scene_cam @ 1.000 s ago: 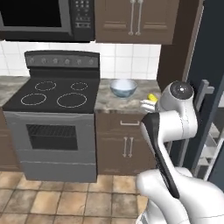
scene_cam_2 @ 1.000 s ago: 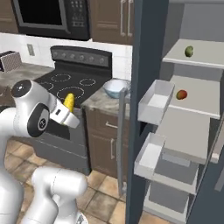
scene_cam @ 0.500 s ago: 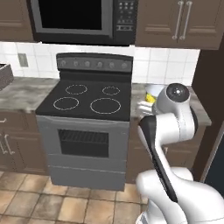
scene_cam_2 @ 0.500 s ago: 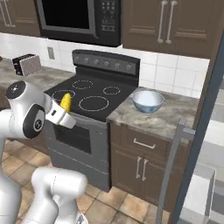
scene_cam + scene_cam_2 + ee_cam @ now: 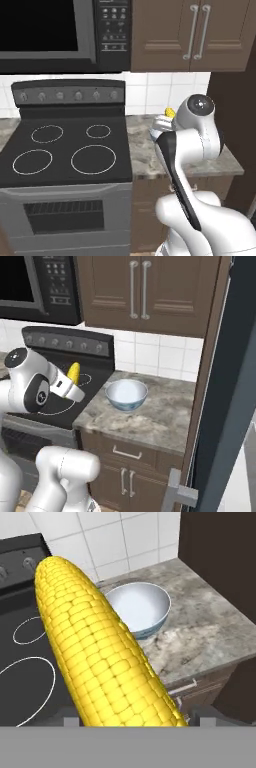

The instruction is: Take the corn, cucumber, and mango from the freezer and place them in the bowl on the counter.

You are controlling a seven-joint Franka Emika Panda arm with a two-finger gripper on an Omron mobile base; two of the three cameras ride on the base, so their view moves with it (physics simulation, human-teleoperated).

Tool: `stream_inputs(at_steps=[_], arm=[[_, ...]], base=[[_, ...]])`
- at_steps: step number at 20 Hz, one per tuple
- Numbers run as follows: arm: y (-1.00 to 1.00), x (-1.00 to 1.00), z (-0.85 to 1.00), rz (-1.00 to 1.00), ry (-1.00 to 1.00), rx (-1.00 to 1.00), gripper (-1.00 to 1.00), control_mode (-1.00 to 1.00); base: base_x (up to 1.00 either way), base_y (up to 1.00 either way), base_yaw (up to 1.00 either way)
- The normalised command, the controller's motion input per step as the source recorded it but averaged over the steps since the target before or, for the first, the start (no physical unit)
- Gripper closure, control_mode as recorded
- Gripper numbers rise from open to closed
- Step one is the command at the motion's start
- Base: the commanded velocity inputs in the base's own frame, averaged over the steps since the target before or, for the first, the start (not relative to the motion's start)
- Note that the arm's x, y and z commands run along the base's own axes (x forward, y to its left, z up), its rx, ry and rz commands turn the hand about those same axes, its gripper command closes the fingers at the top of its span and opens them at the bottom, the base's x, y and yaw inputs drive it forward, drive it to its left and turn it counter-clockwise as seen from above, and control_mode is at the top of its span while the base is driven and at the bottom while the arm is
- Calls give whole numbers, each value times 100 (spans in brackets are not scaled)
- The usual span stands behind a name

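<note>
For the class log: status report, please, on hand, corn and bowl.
Hand shut on corn. Bowl on counter, ahead. Nothing in the way.

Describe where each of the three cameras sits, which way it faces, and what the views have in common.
Left base view: behind the arm's left, facing the stovetop and counter; white arm at lower right.
Right base view: behind its right, facing the bowl on the counter; arm at lower left, corn raised.
Hand view: on the hand, along the corn toward the bowl.
Shared: corn, bowl, counter, stovetop.

Glossy bowl (image 5: 126,395), marbled stone counter (image 5: 150,418), knobbly corn (image 5: 100,657)
</note>
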Motion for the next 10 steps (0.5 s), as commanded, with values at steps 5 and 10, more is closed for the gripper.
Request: stream_inputs(at_steps=[5, 10], arm=[[0, 0, 0, 0, 0, 0, 100, 100], [0, 0, 0, 0, 0, 0, 100, 100]], base=[[71, 2, -28], [49, 2, -36]])
